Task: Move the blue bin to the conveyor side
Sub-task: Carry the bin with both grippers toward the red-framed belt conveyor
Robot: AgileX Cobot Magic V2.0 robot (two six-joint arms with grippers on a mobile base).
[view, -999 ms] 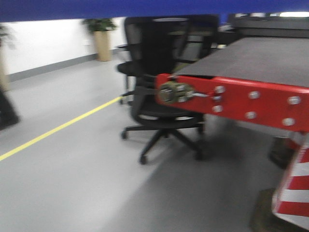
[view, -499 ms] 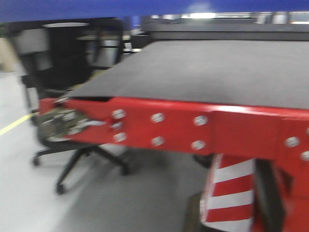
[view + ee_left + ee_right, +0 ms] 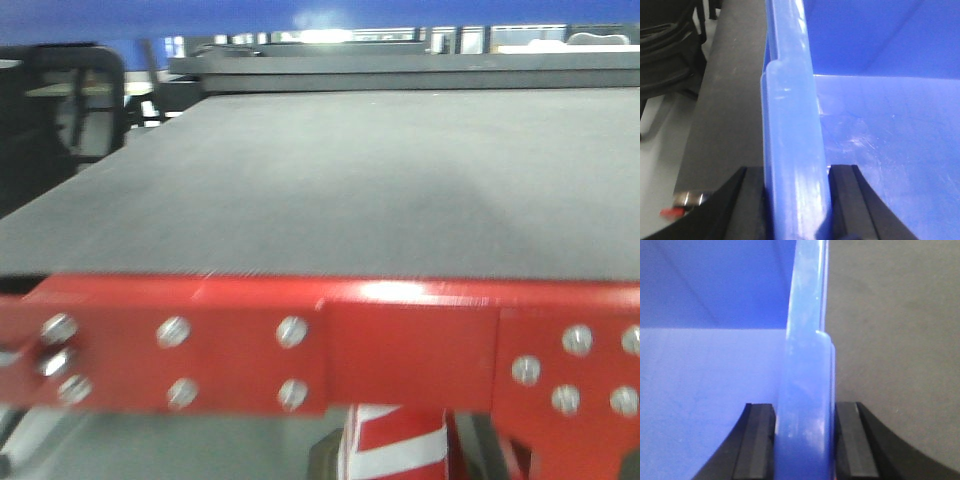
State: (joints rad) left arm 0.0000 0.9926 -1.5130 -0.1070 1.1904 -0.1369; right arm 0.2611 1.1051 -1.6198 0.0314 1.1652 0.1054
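The blue bin shows as a blue band point(image 3: 300, 15) along the top of the front view, held above the conveyor. The conveyor belt point(image 3: 380, 180) is dark grey and wide, with a glossy red front edge point(image 3: 400, 340). My left gripper point(image 3: 796, 200) is shut on the bin's left rim point(image 3: 790, 115); the bin's inside point(image 3: 890, 140) lies to its right and the belt point(image 3: 730, 115) to its left. My right gripper point(image 3: 805, 440) is shut on the bin's right rim point(image 3: 807, 355), with the belt point(image 3: 890, 340) to its right.
A black office chair point(image 3: 50, 120) stands at the left of the conveyor, also in the left wrist view point(image 3: 665, 50). A red-and-white striped post point(image 3: 395, 450) stands under the red edge. Dark machinery point(image 3: 400, 70) runs across beyond the belt.
The front view has swung right and come closer to the conveyor. The chair has slid off to the left, and the belt and red edge now fill the view.
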